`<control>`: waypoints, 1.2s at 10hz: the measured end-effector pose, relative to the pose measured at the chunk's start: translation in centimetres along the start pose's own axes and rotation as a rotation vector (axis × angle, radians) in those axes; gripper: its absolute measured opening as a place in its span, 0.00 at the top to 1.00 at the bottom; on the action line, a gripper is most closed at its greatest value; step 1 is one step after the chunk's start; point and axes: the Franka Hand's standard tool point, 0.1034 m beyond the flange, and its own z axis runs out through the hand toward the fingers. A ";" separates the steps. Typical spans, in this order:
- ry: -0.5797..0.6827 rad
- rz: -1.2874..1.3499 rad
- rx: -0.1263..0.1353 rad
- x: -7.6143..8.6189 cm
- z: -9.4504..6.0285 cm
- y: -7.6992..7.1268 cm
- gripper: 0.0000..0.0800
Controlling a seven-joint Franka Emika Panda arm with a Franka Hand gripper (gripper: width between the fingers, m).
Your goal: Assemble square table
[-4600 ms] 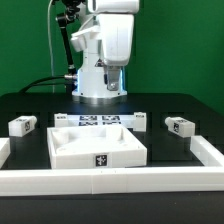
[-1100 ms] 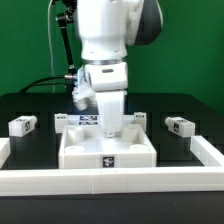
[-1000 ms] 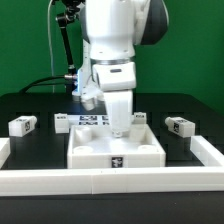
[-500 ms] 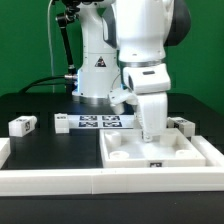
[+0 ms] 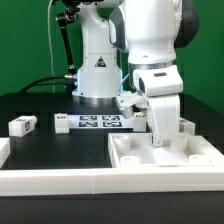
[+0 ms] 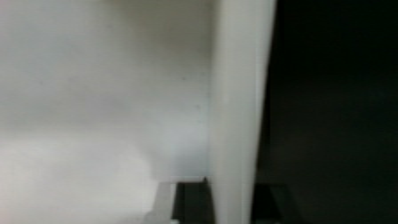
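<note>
The white square tabletop (image 5: 170,158) lies rim-up at the exterior view's right, pushed into the corner of the white border wall (image 5: 55,181). My gripper (image 5: 158,140) points straight down and is shut on the tabletop's far rim. In the wrist view that rim (image 6: 240,100) runs as a pale strip between my two dark fingers (image 6: 191,205), with the slab's inner face (image 6: 98,110) to one side. One white tagged leg (image 5: 19,125) lies on the black table at the exterior view's left. Another leg (image 5: 187,124) peeks out behind my gripper.
The marker board (image 5: 95,122) lies flat in front of the arm's base (image 5: 97,85). The border wall runs along the front edge and up the exterior view's right side (image 5: 214,152). Black tabletop surface stretches between the left leg and the slab.
With my gripper shut on its rim, the tabletop has slid from the middle to the exterior view's right, up against the wall's corner. The left leg has not moved.
</note>
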 end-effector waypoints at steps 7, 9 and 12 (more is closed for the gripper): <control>-0.001 0.005 0.002 -0.3 0.0 0.0 0.24; -0.012 0.062 -0.036 -1.1 -1.9 -0.2 0.20; -0.013 0.186 -0.112 0.7 -4.5 -2.5 0.19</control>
